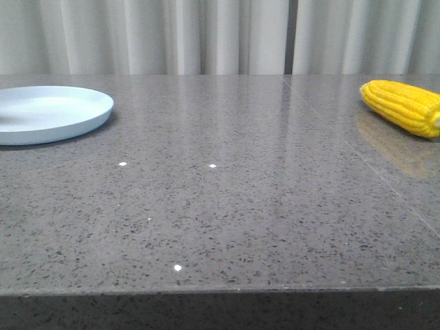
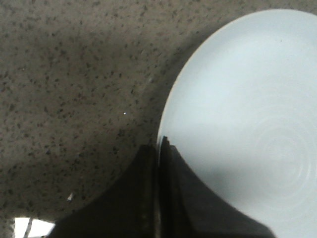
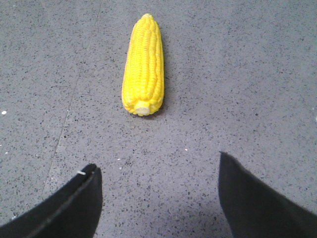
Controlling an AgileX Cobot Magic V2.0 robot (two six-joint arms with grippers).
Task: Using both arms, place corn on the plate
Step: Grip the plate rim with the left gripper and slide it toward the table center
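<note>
Hovering with my right pincer [image 3: 158,198] spread wide, I see the corn [image 3: 143,64] lying untouched near the table's [image 1: 227,206] far right edge. My left pincer [image 2: 159,148], pressed closed, grips the plate's [image 1: 55,113] rim at the far left; everything remains.

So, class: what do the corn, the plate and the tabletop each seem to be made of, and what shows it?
Corn: probably plastic; uniform bright yellow, even kernel rows.
Plate: smooth pale blue plastic or glazed ceramic, can't tell which; faint concentric rings on its surface.
Tabletop: polished grey speckled stone or imitation; it mirrors the corn and curtains.
</note>
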